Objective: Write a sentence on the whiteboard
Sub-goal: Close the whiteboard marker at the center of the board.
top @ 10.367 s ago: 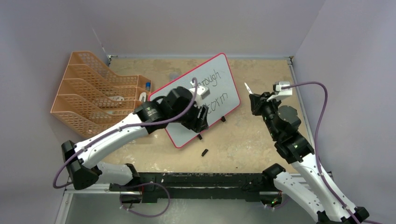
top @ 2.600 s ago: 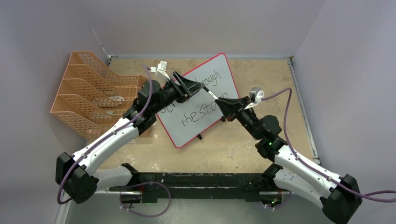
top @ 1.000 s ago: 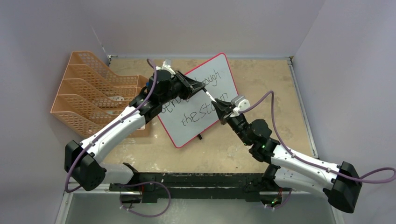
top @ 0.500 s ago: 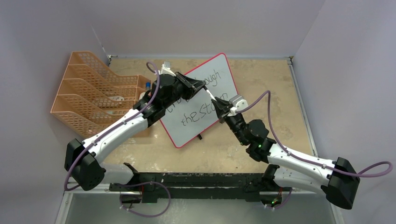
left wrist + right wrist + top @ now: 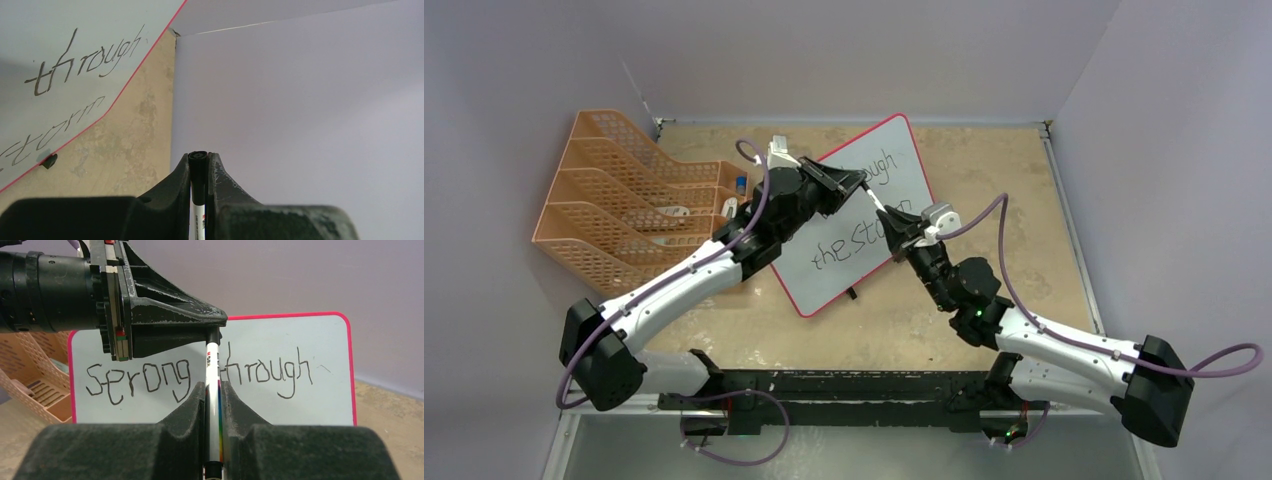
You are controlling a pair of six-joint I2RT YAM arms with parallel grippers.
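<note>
The whiteboard [image 5: 836, 276], red-framed, leans tilted at mid-table. The sentence [image 5: 849, 246] is in black marker; the right wrist view shows "Serong through" [image 5: 150, 380], and the left wrist view shows "through" and "storm" [image 5: 85, 65]. A white marker [image 5: 876, 200] with black ends is held in the air in front of the board. My left gripper [image 5: 859, 183] is shut on its black far end [image 5: 199, 159]. My right gripper [image 5: 894, 215] is shut on its white barrel [image 5: 213, 370]. The left gripper [image 5: 216, 327] shows above the right gripper [image 5: 214, 385].
An orange mesh file rack [image 5: 614, 190] stands at the left, close behind my left arm, with a blue-capped item [image 5: 741, 183] at its right end. Grey walls close the back and both sides. The board's black foot [image 5: 852, 293] stands on the tan table.
My left gripper rose and closed on the marker's black end. My right arm swung in from the right with the marker. In the last second both have hardly moved.
</note>
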